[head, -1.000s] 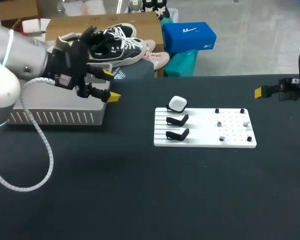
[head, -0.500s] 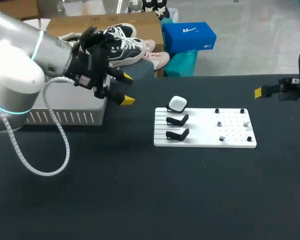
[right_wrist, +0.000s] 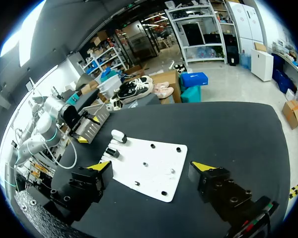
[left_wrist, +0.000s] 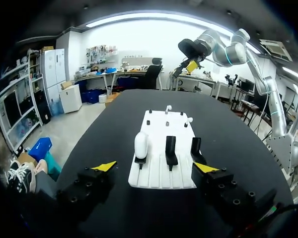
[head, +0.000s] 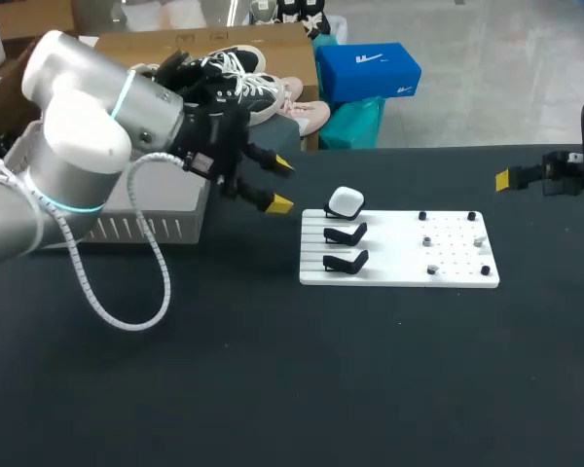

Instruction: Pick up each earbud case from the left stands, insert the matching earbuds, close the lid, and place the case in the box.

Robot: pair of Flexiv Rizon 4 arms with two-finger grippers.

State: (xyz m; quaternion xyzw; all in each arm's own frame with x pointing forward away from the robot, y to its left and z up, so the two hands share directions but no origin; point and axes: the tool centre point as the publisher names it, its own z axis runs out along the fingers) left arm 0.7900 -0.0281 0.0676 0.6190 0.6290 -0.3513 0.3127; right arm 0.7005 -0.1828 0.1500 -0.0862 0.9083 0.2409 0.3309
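white earbud case (left_wrist: 141, 144) on 1 stand (left_wrist: 140, 160); left jaws apart.

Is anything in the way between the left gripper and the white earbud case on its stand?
Nothing visible does. The left gripper, fingers open, points toward the earbud case, and only bare table lies between them.

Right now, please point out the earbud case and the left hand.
earbud case (head: 346, 202): head view, middle of its white top.
left hand (head: 280, 184): head view, midway between its yellow fingertips.
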